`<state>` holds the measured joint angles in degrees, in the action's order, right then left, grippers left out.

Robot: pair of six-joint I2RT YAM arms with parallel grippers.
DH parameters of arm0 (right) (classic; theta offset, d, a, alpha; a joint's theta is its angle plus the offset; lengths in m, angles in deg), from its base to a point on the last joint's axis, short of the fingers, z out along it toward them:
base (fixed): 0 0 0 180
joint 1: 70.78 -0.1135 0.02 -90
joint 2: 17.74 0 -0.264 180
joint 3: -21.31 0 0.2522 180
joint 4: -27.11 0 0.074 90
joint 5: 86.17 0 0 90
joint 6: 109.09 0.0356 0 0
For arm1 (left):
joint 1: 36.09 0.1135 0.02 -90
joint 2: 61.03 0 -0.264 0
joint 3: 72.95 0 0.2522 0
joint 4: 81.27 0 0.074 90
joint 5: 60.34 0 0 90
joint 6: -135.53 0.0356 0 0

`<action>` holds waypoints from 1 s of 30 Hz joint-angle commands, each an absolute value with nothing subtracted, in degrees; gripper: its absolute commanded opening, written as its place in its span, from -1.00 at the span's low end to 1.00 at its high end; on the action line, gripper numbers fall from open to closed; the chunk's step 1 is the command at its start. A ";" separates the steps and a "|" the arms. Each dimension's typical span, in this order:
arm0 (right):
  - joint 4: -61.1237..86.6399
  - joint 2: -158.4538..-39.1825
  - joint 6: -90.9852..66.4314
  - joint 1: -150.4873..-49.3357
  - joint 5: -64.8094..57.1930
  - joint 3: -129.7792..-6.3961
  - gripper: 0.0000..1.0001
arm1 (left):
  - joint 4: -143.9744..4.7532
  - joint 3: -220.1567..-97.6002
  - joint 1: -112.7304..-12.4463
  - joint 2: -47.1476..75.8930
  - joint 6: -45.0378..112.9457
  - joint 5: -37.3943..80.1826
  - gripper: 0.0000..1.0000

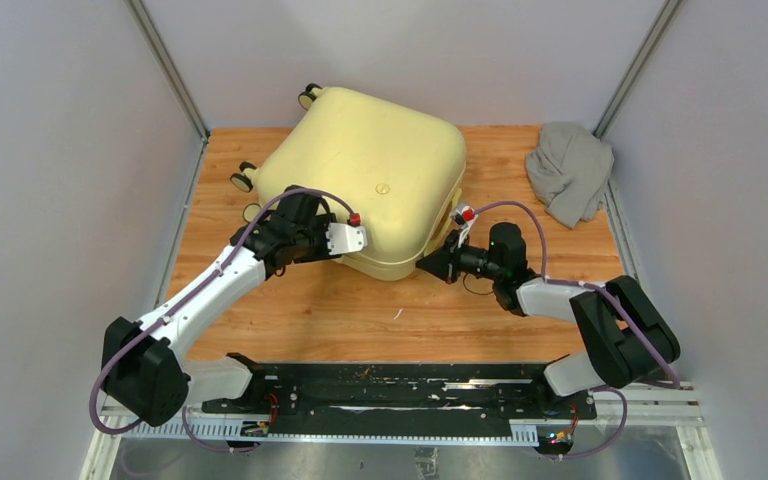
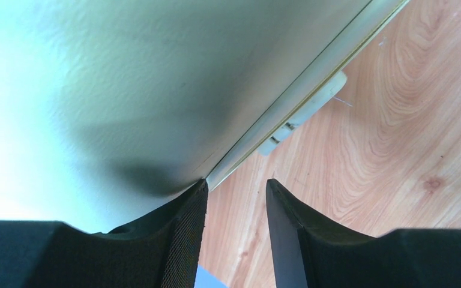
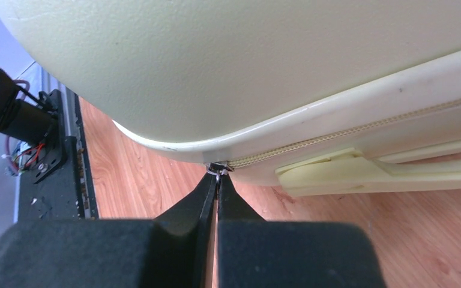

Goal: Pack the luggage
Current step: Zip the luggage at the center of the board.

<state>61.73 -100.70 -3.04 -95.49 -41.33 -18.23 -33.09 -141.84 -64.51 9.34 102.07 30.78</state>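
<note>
Right wrist: the right pincer (image 3: 218, 183) pinches the zipper pull (image 3: 218, 170) of the luggage (image 3: 246, 72) just ahead, while the left pincer (image 2: 236, 187), spread, touches its side. Unzipping seems in hand, and the next move likely calls for a steady drag along the seam.

Wood table (image 1: 360, 310) w/ pale grey walls (image 1: 60, 150), prob. panels.
</note>
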 commanded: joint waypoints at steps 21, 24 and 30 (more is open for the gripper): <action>42.21 -85.17 -6.79 -108.77 -25.43 -15.93 -1.00 | -45.51 -151.11 -67.70 10.91 94.63 35.46 -0.04; 37.91 -84.83 -6.14 -110.35 -23.03 -17.66 -1.00 | -36.82 -152.14 -67.82 10.26 95.52 27.28 -0.04; 34.16 -86.35 -4.86 -110.10 -21.42 -21.02 -1.00 | -20.93 -147.98 -69.08 2.33 114.32 19.44 -0.02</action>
